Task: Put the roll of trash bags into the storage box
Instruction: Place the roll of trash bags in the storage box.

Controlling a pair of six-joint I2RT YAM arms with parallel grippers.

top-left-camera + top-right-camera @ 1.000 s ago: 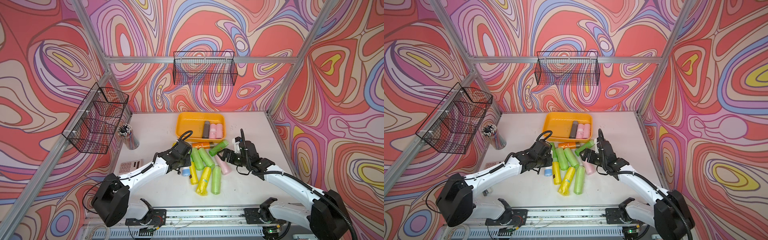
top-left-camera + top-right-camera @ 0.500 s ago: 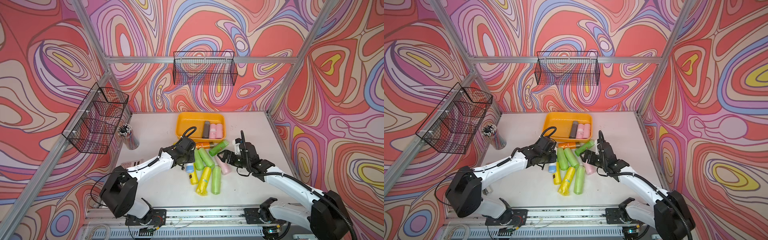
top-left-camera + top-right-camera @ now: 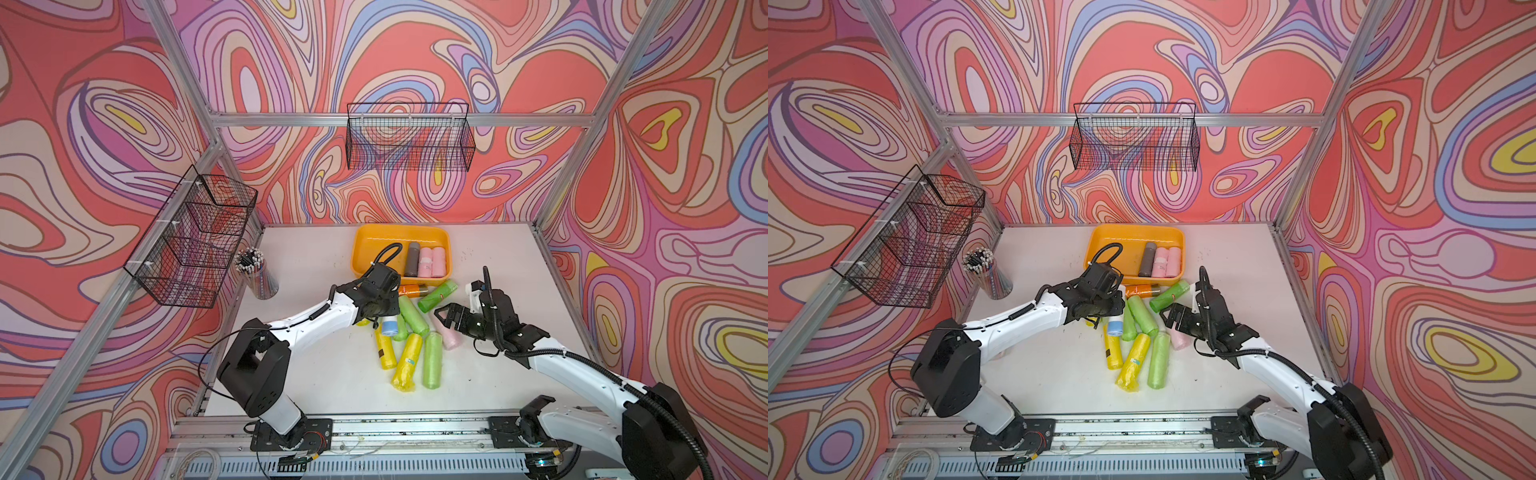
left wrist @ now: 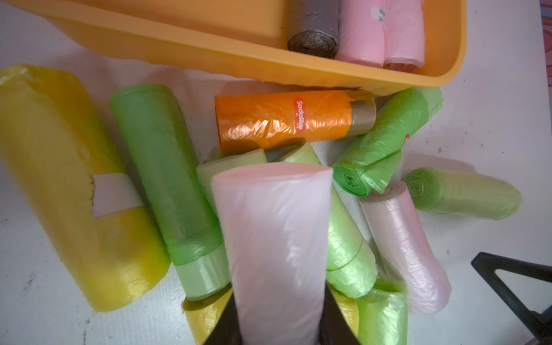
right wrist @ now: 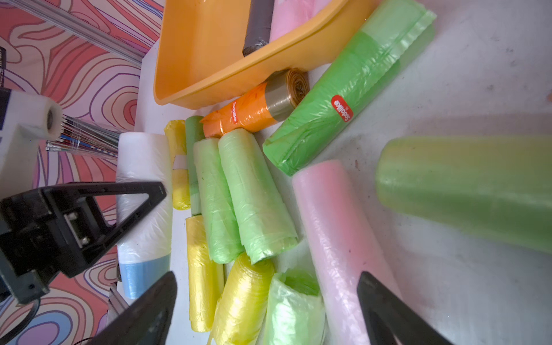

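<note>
**A:** Left wrist view: the left end effector [image 4: 279, 304] is pinching the white roll of trash bags [image 4: 273, 239], held off the counter [image 4: 493, 89] just short of the storage box [image 4: 227, 59]'s near wall.

**B:** Which way is it pointing?

**A:** Its long axis is running toward the box, blue end [image 5: 143, 276] facing away from it. It is likely needing height to clear the rim, then release over the box's bare floor. The right end effector [image 5: 267, 277] is hovering, spread wide.
</note>
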